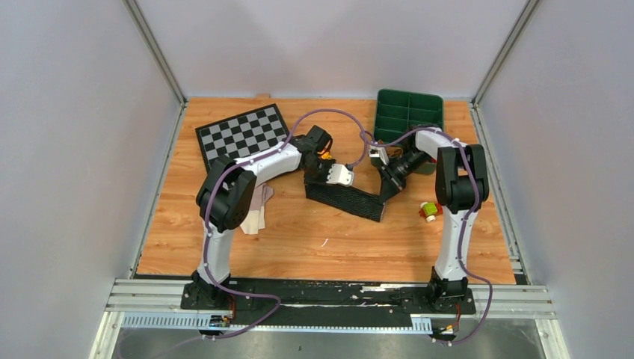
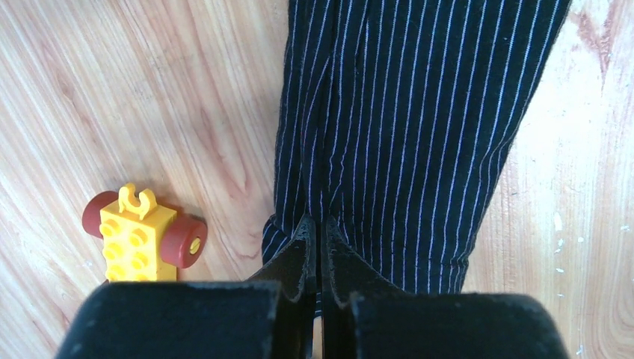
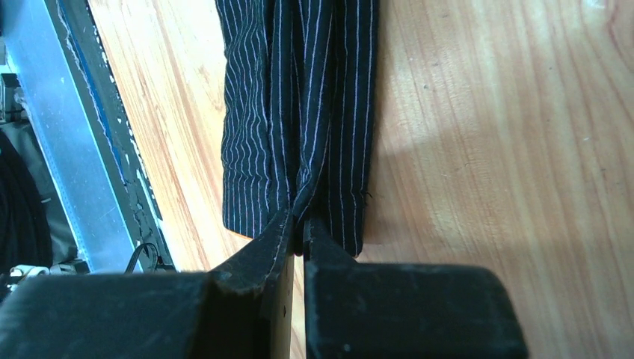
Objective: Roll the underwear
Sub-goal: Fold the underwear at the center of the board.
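Across the desk [image 1: 299, 247], the black underwear [image 1: 345, 199] is held lengthwise as a strip, one end clamped in the left claw [image 2: 317, 226], the other in the right claw [image 3: 298, 221].

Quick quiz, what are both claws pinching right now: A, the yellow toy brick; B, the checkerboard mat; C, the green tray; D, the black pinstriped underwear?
D: the left claw and the right claw are each shut on an end of the black pinstriped underwear, which spans between them in the top view.
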Controlling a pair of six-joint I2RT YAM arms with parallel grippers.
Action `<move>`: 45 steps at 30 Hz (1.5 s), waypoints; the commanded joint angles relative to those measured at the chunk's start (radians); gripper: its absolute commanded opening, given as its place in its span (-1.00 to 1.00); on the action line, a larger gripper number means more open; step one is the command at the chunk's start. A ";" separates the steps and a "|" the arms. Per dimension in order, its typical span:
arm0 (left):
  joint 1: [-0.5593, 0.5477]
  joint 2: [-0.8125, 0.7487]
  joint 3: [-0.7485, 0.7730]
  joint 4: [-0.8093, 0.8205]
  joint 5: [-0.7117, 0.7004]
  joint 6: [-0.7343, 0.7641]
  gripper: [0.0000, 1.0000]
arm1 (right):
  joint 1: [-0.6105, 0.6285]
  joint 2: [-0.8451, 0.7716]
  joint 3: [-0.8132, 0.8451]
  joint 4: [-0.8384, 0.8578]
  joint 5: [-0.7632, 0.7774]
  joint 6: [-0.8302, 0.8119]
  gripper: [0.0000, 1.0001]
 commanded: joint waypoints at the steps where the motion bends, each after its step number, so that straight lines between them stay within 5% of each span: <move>1: 0.005 0.017 0.049 -0.004 -0.015 -0.014 -1.00 | -0.003 0.021 0.051 0.018 -0.032 0.038 -1.00; 15: 0.008 0.033 0.046 0.008 -0.043 -0.040 -0.99 | 0.001 0.041 0.017 0.151 0.083 0.179 -1.00; 22: 0.008 -0.055 0.034 0.091 -0.063 -0.175 -0.17 | 0.005 0.017 -0.041 0.217 0.138 0.214 -1.00; 26: 0.006 -0.211 -0.061 0.169 0.037 -0.254 0.02 | 0.005 -0.007 -0.075 0.248 0.147 0.233 -1.00; 36: -0.133 -0.242 -0.159 0.253 0.218 -0.469 0.03 | 0.009 -0.019 -0.075 0.278 0.147 0.285 -0.98; 45: -0.162 -0.115 -0.181 0.440 0.190 -0.552 0.02 | 0.013 -0.053 -0.058 0.249 0.144 0.291 -0.75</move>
